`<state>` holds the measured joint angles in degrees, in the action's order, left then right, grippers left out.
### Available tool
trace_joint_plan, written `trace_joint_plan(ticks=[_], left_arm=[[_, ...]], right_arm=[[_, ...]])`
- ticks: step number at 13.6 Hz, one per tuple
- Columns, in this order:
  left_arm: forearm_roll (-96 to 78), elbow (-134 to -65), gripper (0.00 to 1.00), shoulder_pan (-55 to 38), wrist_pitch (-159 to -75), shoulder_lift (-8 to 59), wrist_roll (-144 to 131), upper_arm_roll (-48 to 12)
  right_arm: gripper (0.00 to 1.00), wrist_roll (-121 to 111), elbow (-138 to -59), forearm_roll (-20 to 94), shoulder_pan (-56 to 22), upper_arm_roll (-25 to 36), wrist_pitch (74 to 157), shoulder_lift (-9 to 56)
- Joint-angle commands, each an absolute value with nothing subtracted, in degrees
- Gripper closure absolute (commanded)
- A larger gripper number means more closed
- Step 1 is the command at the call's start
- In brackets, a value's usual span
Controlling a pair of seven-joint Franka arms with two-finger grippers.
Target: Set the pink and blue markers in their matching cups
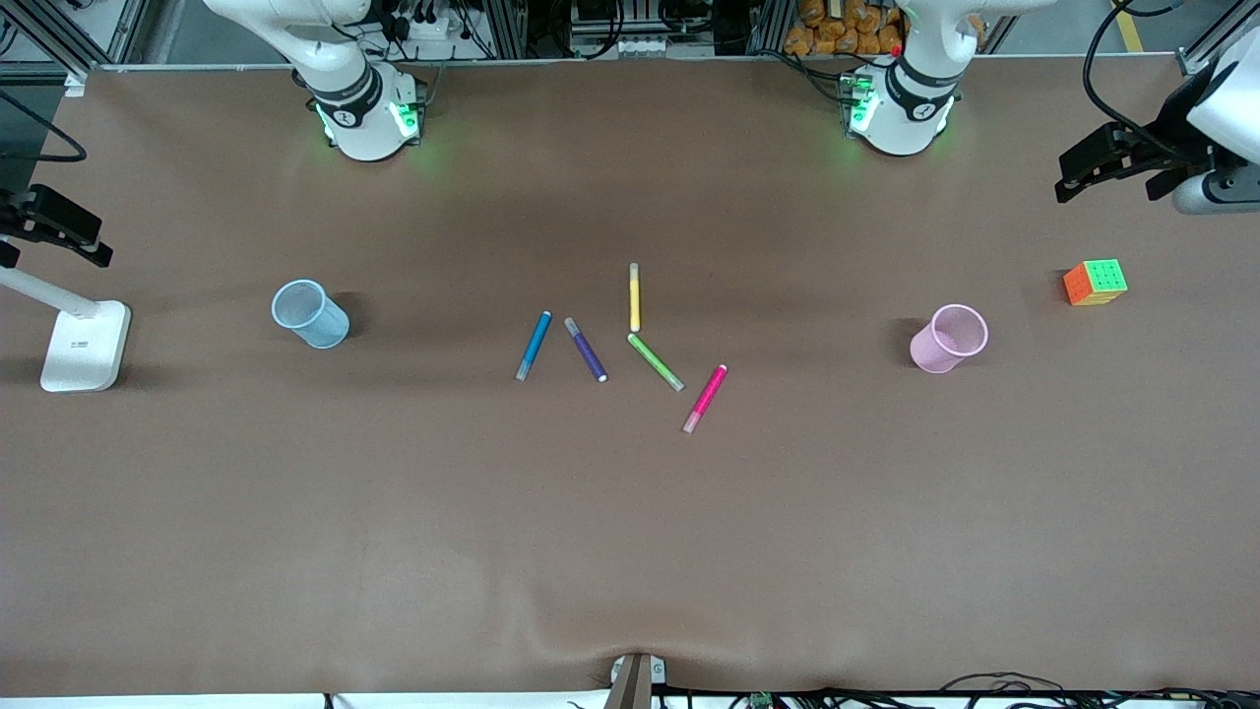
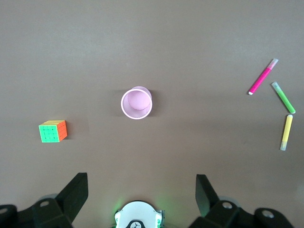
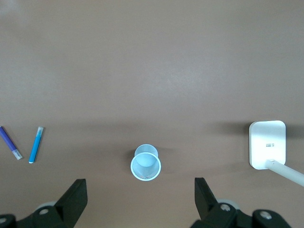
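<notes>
Cups stand well apart, one toward each arm's end of the table, and we read that as giving each arm its own target. Going across the front view, we first meet the right gripper [image 1: 54, 231], high over the table edge above the white lamp base [image 1: 86, 346], claw spread wide and empty; that arm waits. Next comes the blue cup [image 1: 310, 313], upright with its mouth up. Near the middle of the table the pens lie flat in a loose fan. The blue marker [image 1: 534, 346] lies at a slant, its grey tip at the end nearer the front camera and leaning toward the blue cup. Beside it are the purple pen [image 1: 586, 349], the yellow pen [image 1: 635, 296] and the green pen [image 1: 656, 361]. The pink marker [image 1: 705, 398] lies nearest the front camera, slanted likewise, pale tip at its near end. The pink cup [image 1: 948, 338] stands upright toward the left arm's end, with a puzzle cube [image 1: 1095, 282] past it. The left gripper [image 1: 1117, 160] hangs over that end, fully spread, holding nothing.
</notes>
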<state>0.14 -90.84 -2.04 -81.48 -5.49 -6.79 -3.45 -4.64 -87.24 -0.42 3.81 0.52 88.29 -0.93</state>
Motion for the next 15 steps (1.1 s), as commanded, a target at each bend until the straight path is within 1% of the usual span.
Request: trace_joint_plan(ticks=[1, 4, 9, 15], left_arm=[[0.0, -89.9, 0.00, -2.5, -81.5, -4.0, -7.2, -3.9], [-0.2, -90.0, 0.00, -2.5, -82.3, -1.7, -7.2, -4.7], [-0.1, -90.0, 0.00, -2.5, -85.0, 2.7, -7.3, -7.8], [-0.1, -90.3, 0.00, -2.5, -85.5, 4.7, -7.3, -11.3]], right_arm=[[0.00, -5.1, -86.7, 0.0, 4.5, 0.3, 87.7, -1.4], [0.00, -5.1, -86.8, 0.2, 5.4, 0.3, 87.7, -1.3], [0.00, -5.1, -86.8, 0.2, 5.5, 0.3, 87.7, -1.3], [0.00, -5.2, -86.9, 0.2, 5.5, 0.3, 87.9, -1.2]])
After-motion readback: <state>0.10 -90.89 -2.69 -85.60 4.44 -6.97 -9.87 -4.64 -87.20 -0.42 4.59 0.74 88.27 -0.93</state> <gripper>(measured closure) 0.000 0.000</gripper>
